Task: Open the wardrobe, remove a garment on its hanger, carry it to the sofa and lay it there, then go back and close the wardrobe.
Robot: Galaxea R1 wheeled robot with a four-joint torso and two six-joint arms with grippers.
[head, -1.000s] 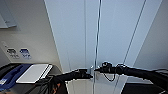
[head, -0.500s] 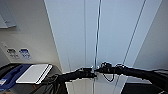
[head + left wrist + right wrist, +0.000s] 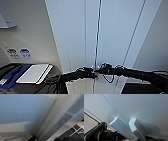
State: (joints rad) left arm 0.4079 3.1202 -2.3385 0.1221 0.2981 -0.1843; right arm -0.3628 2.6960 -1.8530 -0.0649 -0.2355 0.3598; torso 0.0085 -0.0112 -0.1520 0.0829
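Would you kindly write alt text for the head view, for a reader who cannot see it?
Both robot arms reach to the centre seam of a tall white wardrobe whose two doors are shut, the left gripper and right gripper almost meeting at the seam. To the left, against the wall, a white board lies flat beside something blue.

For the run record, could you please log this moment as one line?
stage: at doors | tall white wardrobe: shut | left gripper, right gripper: at centre seam, by white handles | fingers: unclear
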